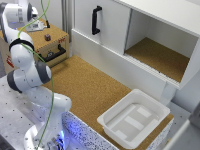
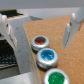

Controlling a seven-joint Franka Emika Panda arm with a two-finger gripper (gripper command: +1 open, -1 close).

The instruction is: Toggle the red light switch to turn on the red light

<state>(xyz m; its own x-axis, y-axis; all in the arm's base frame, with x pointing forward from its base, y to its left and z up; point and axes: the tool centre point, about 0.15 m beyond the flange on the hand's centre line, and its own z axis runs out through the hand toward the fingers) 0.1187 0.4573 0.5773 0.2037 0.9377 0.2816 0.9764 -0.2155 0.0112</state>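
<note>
At the cork desk (image 1: 90, 90) far corner, the pincer (image 2: 40, 30) hung released above the red button (image 2: 39, 43): rigid, press squarely on top.

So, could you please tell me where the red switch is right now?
In the wrist view, the red switch sits on the cork surface between the open fingers, next to the blue switch.

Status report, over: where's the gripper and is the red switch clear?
Gripper open, empty, above the button row. Red switch between the fingers, untouched. Blue button and green button alongside; nothing blocking.
</note>
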